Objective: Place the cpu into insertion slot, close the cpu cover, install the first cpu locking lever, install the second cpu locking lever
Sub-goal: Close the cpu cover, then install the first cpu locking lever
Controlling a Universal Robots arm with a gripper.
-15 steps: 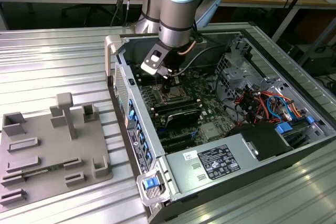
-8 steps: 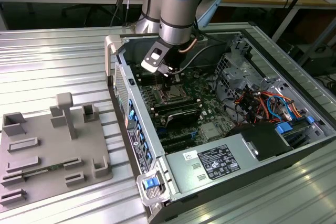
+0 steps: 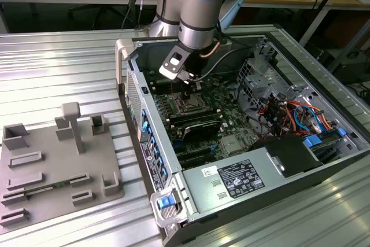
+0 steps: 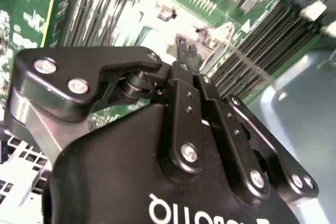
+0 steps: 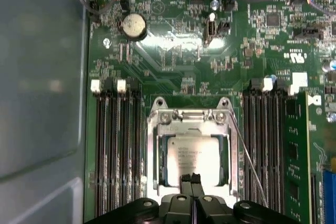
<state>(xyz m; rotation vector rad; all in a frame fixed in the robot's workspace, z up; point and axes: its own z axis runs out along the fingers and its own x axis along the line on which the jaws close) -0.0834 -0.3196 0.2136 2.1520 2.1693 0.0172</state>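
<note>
The arm's black gripper [image 5: 190, 178] has its two fingertips pressed together with nothing visible between them. It hangs tip-down over the near edge of the cpu cover [image 5: 189, 121], though whether it touches the metal is unclear. In the first wrist view the cpu [image 5: 191, 153] lies flat inside the insertion slot [image 3: 188, 107], its pale metal top showing through the cover's cut-out. The silvery frame appears to be folded down around it, so seating the chip and closing the cover look done. One thin wire locking lever [image 5: 249, 156] slants away from the socket beside the memory slots [image 5: 265, 140] and looks unlatched. The other lever cannot be made out. In the centre of the exterior view the gripper reaches down into an open computer case [image 3: 141, 93], whose walls close it in. Orange and blue cables [image 3: 295, 114] bunch toward the exterior view's right, and a grey power supply [image 3: 231, 179] sits at the lower centre. A grey parts fixture [image 3: 58, 166] rests on the ribbed metal table [image 3: 58, 67] at the lower left, well apart.
</note>
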